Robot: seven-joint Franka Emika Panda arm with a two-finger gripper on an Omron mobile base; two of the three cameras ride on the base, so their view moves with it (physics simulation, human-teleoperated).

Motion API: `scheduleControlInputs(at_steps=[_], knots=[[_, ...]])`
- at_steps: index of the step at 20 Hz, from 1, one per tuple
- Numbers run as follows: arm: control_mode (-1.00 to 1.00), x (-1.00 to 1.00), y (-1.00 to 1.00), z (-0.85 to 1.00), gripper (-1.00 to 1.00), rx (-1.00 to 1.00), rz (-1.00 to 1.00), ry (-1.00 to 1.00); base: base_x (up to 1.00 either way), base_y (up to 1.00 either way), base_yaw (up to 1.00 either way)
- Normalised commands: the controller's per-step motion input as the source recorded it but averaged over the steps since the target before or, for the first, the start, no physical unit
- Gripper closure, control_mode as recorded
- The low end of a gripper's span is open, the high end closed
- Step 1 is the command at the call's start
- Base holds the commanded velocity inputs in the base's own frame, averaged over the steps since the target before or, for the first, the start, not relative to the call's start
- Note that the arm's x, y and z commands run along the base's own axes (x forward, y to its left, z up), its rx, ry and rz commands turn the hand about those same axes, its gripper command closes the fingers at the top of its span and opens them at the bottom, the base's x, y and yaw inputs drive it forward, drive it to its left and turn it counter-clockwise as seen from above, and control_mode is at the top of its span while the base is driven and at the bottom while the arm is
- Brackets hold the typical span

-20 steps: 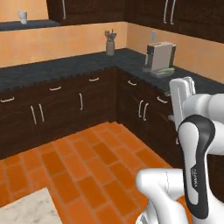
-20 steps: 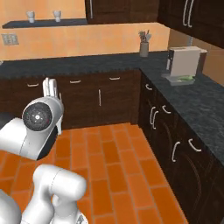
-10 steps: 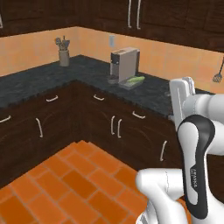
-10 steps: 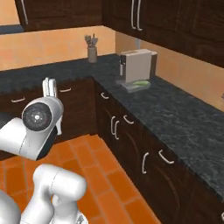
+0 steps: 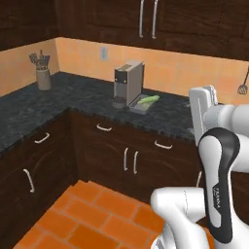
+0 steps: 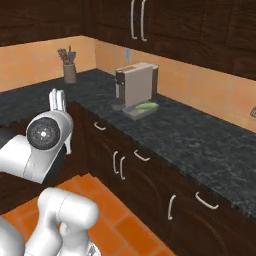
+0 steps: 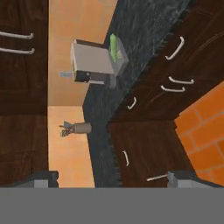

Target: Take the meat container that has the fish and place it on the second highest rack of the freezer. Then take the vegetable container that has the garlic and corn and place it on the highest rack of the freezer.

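At the far left of the left base view a utensil jar [image 5: 44, 78] is standing on the dark speckled worktop [image 5: 73, 95], near the corner against the orange wall. Further right a grey coffee machine [image 5: 129, 82] is sitting on the same worktop, below the upper cabinets [image 5: 146, 19]. Just beside its right flank a shallow grey tray [image 5: 143, 105] is resting flat, carrying a long yellow-green cob, the corn [image 5: 147, 100], which is lying along it. A garlic bulb is too small to make out in the tray. Right again, the white arm [image 5: 219, 160] is rising from the lower right, well apart from the tray and over the orange tiled floor [image 5: 97, 214].

In the right base view the jar [image 6: 69, 71] is standing far left, then the machine [image 6: 136, 84] with the tray [image 6: 142, 110] and corn [image 6: 146, 106] touching its front-right side, and the worktop [image 6: 200, 145] is running off to the right above dark lower cabinets [image 6: 150, 180].

In the hand view, which is rolled sideways, the machine [image 7: 94, 65] is showing with the corn [image 7: 114, 47] beside it and the jar [image 7: 78, 128] further along the worktop. The gripper [image 7: 114, 178] is holding nothing; its jaws are standing spread wide, one fingertip [image 7: 41, 178] at the left and the other at the right.
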Motion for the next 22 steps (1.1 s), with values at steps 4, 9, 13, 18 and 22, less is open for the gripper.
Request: scheduleControlInputs(at_steps=[4,9,13,18,22], knots=[[1.0,0.0,0.0,0.0,-1.0,0.0,0.0,0.0,0.99,0.83,-0.54],[1.0,0.0,0.0,0.0,-1.0,0.0,0.0,0.0,0.78,0.75,-0.53],[1.0,0.0,0.0,0.0,-1.0,0.0,0.0,0.0,0.6,0.4,-0.48],[1.0,0.0,0.0,0.0,-1.0,0.0,0.0,0.0,0.65,0.45,-0.34],[1.0,0.0,0.0,0.0,-1.0,0.0,0.0,0.0,0.64,0.17,-0.06]])
